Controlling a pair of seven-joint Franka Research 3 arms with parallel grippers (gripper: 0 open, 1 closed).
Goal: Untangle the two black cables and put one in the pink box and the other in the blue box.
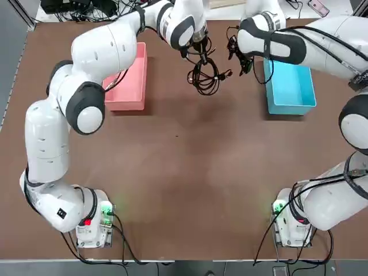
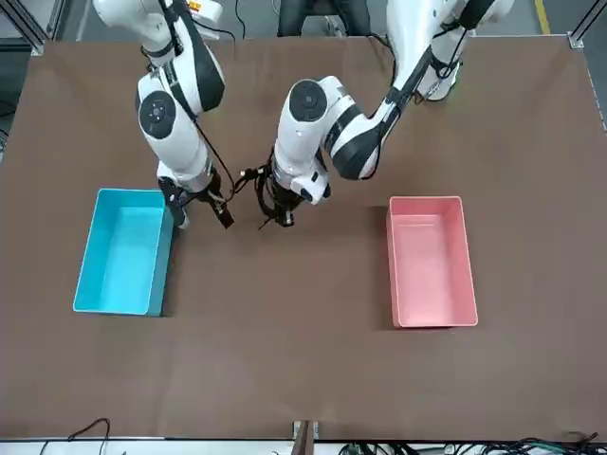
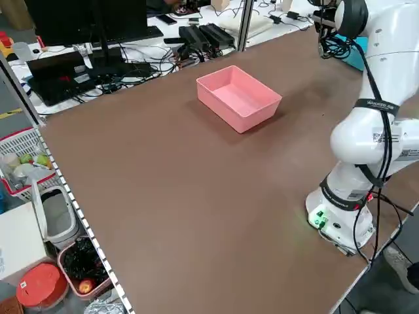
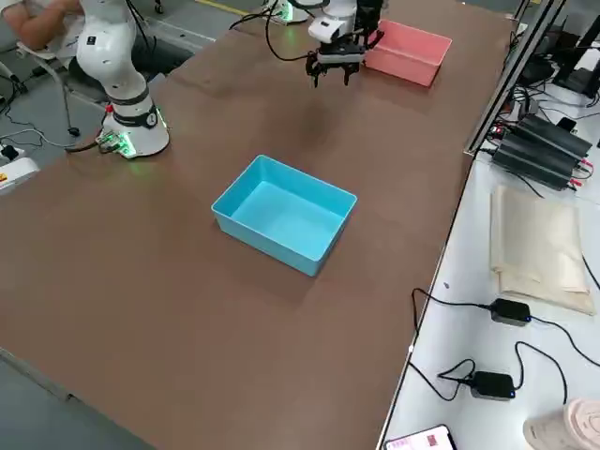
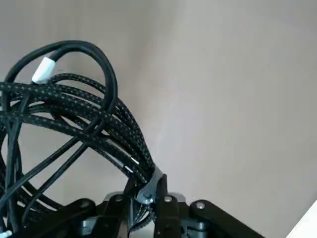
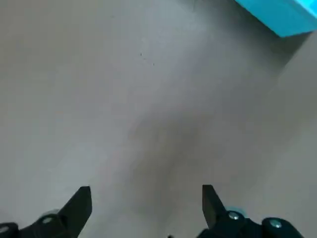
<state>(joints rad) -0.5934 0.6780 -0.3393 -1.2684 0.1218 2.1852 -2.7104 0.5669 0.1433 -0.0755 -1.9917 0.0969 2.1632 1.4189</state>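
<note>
Brown tabletop (image 1: 184,172) fills the overhead view, with desks of monitors, power bricks and loose wires beyond its edges in the side views. Over its far middle, the left gripper (image 5: 143,198) is clamped on a bundle of braided black strands, so the black cables (image 1: 204,75) hang from it in a tangle of loose loops between the two boxes; in the left wrist view several strands run together into the pinch, and one thinner loop with a small white sleeve arches above the rest. Whether the lowest loops touch the table cannot be told. The right gripper (image 6: 146,198) stands just beside that tangle, on the side of the blue box (image 1: 290,86), with its two fingers spread as wide as they go and nothing between them; its wrist view shows only bare table and one corner of the blue box. The pink box (image 1: 129,80) sits on the left arm's side, partly hidden in the overhead view by that arm's white links reaching over it, while the front view shows its inside bare. The blue box is likewise bare inside. Counted: two arms, two boxes, and one knot of black cord in which the separate cables cannot be told apart.
</note>
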